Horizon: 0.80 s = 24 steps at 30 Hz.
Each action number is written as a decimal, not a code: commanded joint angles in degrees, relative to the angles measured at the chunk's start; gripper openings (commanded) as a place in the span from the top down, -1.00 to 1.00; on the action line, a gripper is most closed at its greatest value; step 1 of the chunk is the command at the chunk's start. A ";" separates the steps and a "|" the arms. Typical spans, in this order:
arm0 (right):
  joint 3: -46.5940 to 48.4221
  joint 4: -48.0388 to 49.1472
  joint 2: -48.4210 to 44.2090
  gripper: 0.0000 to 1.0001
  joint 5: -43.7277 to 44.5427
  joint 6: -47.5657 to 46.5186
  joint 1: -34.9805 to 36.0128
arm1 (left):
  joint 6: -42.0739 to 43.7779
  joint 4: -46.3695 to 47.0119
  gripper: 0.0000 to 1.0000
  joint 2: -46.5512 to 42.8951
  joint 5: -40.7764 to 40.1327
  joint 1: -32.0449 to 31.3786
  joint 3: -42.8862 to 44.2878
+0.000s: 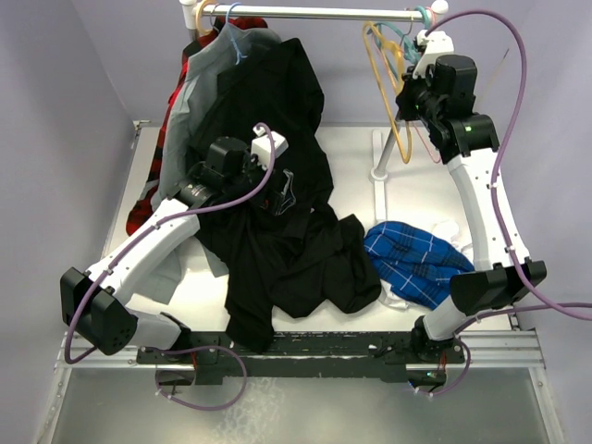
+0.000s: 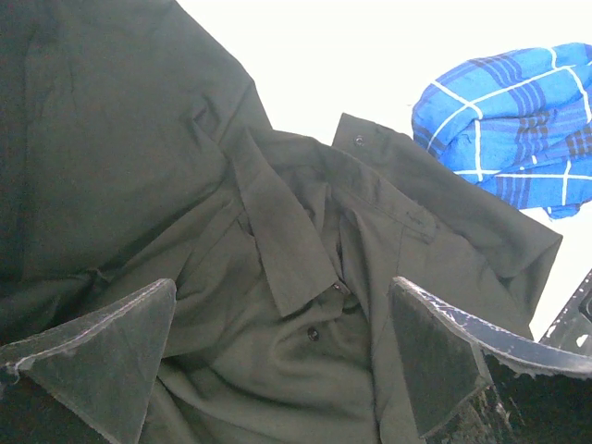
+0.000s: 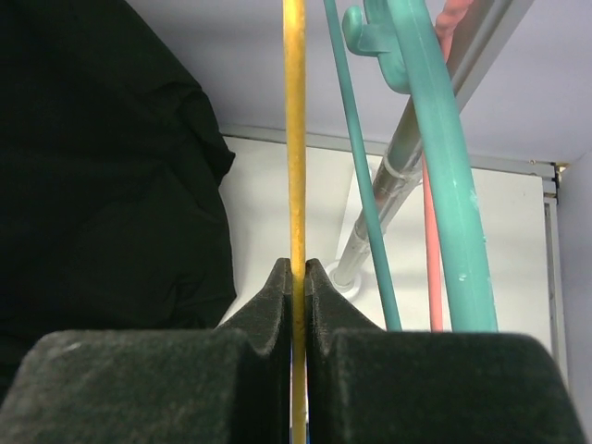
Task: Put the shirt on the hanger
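Right end effector (image 3: 298, 270) is pinched shut on the hanger (image 3: 295, 139) at the tabletop's (image 1: 416, 199) far right edge. Left end effector (image 2: 282, 305) gapes empty above the shirt (image 2: 277, 222), heaped mid-tabletop. Next: unhook the hanger, apparently from the rail (image 1: 314, 13).

The teal hanger (image 3: 444, 185) and pink hanger (image 3: 430, 240) are hanging just beside the yellow hanger (image 3: 295, 139) pinched in the right claw (image 3: 296, 270), crowding that side. Toward the hung black garment (image 3: 102, 185) a gap is showing. The left claw (image 2: 282, 287) is hovering spread over the black shirt (image 2: 277, 213), nothing intervening. The blue-checked shirt (image 1: 416, 264) is blocking the desk's (image 1: 416, 180) right front.
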 commanded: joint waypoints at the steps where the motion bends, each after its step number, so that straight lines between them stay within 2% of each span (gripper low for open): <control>1: 3.02 3.05 -2.40 1.00 -0.97 0.06 -0.15 | 1.54 0.20 -0.99 -0.01 2.84 0.33 2.03; 6: 6.02 3.25 -4.02 1.00 -1.66 0.12 -0.20 | 4.04 -3.11 -0.99 0.15 2.30 0.16 4.22; 14: 2.44 6.39 -10.25 1.00 -1.94 1.73 -0.19 | 6.40 -4.16 -0.99 -0.12 -4.60 -0.97 3.23; 17: -0.52 7.47 -14.35 1.00 -4.52 3.42 -0.15 | 6.17 -5.09 -0.99 0.03 -6.48 -2.25 3.52; 19: -2.59 6.95 -17.62 1.00 -7.15 4.81 -0.11 | 6.00 -5.60 -0.99 -0.35 -9.54 -3.88 3.17; 22: -6.56 3.78 -22.34 1.00 -10.66 6.31 -0.11 | 4.63 -5.37 -0.99 0.13 -21.64 -7.82 2.81; 24: -10.21 1.88 -25.69 1.00 -12.79 7.12 -0.10 | 3.12 -5.24 -0.99 0.68 -24.68 -9.53 2.31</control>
